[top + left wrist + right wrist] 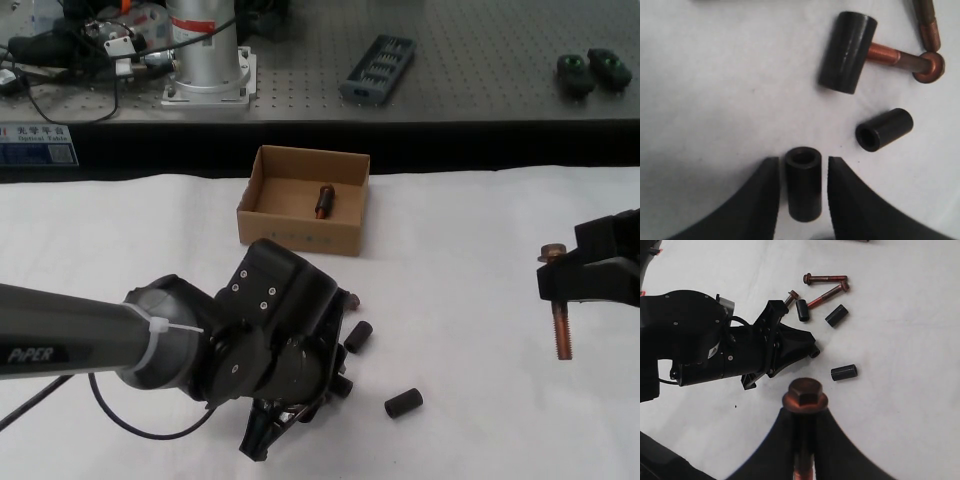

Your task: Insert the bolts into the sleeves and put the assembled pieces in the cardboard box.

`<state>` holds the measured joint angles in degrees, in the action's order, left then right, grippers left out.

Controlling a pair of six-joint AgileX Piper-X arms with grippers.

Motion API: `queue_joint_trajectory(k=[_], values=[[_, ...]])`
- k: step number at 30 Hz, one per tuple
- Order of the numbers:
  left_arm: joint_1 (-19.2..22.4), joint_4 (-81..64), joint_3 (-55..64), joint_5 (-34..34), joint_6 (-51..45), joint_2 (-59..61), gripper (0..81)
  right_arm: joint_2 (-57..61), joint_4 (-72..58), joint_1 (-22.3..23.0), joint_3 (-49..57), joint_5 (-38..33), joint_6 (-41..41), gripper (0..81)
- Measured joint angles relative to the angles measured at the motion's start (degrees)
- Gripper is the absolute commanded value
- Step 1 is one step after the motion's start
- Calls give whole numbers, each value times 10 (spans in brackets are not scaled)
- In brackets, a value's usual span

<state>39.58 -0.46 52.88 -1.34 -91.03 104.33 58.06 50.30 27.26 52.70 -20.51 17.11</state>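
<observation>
Near the front edge of the bench [470,330], noted left gripper [803,160] parted astride a lying sleeve [803,192], judged poised to lift it; at right edge, right gripper [805,415] clamped on a bolt [805,395], thread down for insertion; toward far edge, cardboard box [300,232] holding one assembled piece [323,201]

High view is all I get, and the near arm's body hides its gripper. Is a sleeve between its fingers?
Observer: Yes. The left wrist view shows a black cylindrical sleeve between the left gripper's open fingers, with a thin gap on each side.
Operator: Any spare bolts hidden behind that arm?
Observer: Yes. The right wrist view shows a copper-coloured hex-head bolt lying loose on the white sheet near that gripper.
</observation>
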Motion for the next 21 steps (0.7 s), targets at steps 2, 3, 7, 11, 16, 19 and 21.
queue_joint_trajectory(k=[2,3,7,11,16,19,21], values=[[0,0,0,0,0,0,248,0,0,0,0,0,0,29],[0,0,0,0,0,0,248,0,0,0,0,0,0,29],[0,0,0,-1,0,0,248,0,0,0,0,0,0,29],[0,0,0,-2,0,0,248,0,0,0,0,0,0,29],[-1,0,0,-6,0,0,248,0,0,0,0,0,0,29],[-1,0,0,-12,0,0,209,0,0,0,0,0,0,29],[-2,0,0,-17,0,1,147,0,0,0,0,0,0,29]])
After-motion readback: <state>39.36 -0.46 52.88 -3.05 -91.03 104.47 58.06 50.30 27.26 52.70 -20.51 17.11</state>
